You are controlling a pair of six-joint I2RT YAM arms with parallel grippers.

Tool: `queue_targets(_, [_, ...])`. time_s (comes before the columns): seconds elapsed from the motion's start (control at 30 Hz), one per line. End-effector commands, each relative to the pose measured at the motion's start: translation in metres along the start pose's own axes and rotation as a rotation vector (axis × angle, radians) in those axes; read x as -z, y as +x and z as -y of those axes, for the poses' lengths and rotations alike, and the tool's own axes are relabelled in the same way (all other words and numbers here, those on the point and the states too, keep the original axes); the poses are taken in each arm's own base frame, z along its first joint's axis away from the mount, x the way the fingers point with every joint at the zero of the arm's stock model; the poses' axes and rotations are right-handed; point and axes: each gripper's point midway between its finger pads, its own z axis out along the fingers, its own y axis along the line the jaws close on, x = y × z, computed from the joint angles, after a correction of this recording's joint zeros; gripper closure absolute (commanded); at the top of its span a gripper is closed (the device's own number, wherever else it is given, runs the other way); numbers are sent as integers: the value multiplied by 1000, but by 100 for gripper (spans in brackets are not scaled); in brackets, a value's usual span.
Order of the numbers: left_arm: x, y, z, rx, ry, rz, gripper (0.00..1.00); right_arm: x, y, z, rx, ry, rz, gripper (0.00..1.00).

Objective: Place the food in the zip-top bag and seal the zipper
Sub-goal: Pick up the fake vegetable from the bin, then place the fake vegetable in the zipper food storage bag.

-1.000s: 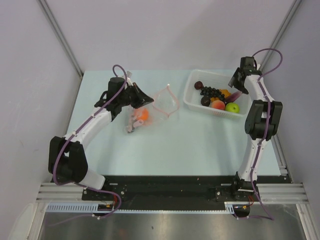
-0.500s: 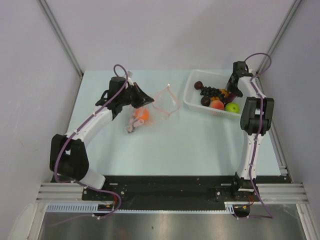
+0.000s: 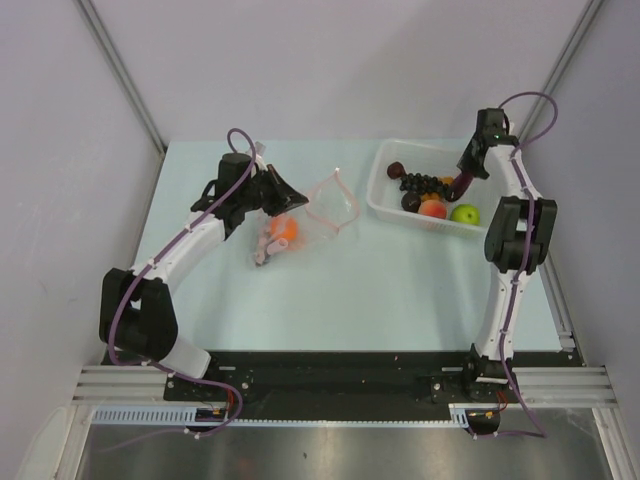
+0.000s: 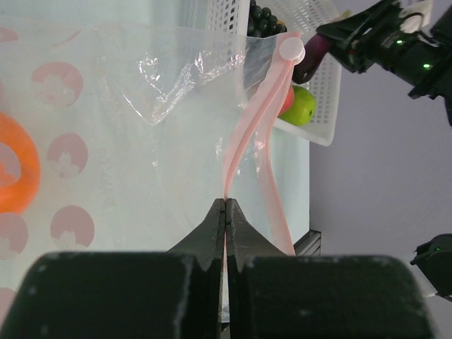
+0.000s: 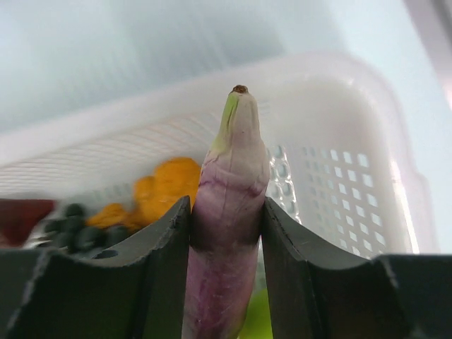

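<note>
My left gripper (image 4: 225, 203) is shut on the pink-red zipper (image 4: 247, 134) of the clear zip-top bag (image 4: 141, 106), holding its mouth up off the table. An orange ball (image 3: 283, 229) lies inside the bag (image 3: 325, 212), left of centre in the top view. My right gripper (image 5: 227, 208) is shut on a pink-purple piece (image 5: 229, 183) with a green tip, held over the white basket (image 5: 339, 127). In the top view this gripper (image 3: 466, 180) is at the basket's right end. A grape cluster (image 3: 422, 183), a peach-red fruit (image 3: 433, 209) and a green apple (image 3: 464, 214) lie in the basket.
The white perforated basket (image 3: 395, 150) stands at the back right of the pale table, close to the right wall. A dark round fruit (image 3: 398, 169) and orange food (image 5: 166, 187) also lie in it. The zipper's white slider (image 4: 290, 49) is at the strip's far end.
My right wrist has shifted over the basket's right end, and the gripper has closed on the pink-purple piece. My left arm and the bag have not moved.
</note>
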Motion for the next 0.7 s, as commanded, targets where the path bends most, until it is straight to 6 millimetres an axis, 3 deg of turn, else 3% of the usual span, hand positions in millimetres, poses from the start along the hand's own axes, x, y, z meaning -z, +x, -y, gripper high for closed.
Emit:
queue_targets(0.0, [10, -19, 29, -35, 67, 47, 100, 111, -112, -34, -81, -198, 308, 100])
queue_targets(0.1, [12, -20, 30, -42, 71, 50, 100, 146, -132, -52, -47, -265, 400, 100])
queue_targets(0.13, [12, -21, 31, -43, 77, 47, 100, 170, -139, -65, -33, -318, 446, 100])
queue_targets(0.23, [15, -22, 38, -50, 104, 42, 100, 218, -139, -84, 22, -437, 515, 100])
queue_targets(0.27, [16, -22, 40, -45, 112, 42, 100, 241, -137, -112, 54, -523, 574, 100])
queue_targets(0.3, [19, -20, 44, -44, 131, 36, 100, 260, -134, -122, 72, -567, 610, 100])
queue_targets(0.37, [21, -22, 50, -26, 158, 37, 100, 307, -109, -154, 132, -725, 682, 100])
queue_targets(0.4, [22, -20, 52, -19, 170, 30, 100, 318, -98, -161, 148, -766, 704, 100])
queue_targets(0.43, [25, -21, 57, -22, 190, 38, 100, 345, -103, -171, 140, -846, 802, 100])
queue_targets(0.47, [26, -22, 58, -9, 197, 40, 100, 356, -84, -173, 146, -884, 811, 100])
queue_targets(0.5, [27, -20, 60, -6, 206, 37, 100, 374, -69, -189, 163, -941, 827, 100])
queue_targets(0.53, [29, -23, 63, -7, 219, 46, 100, 389, -67, -195, 153, -967, 858, 100])
queue_targets(0.63, [32, -23, 69, 9, 252, 40, 100, 409, -45, -220, 138, -1033, 848, 100])
queue_targets(0.67, [33, -22, 72, 23, 260, 36, 99, 407, -38, -229, 139, -1042, 836, 100])
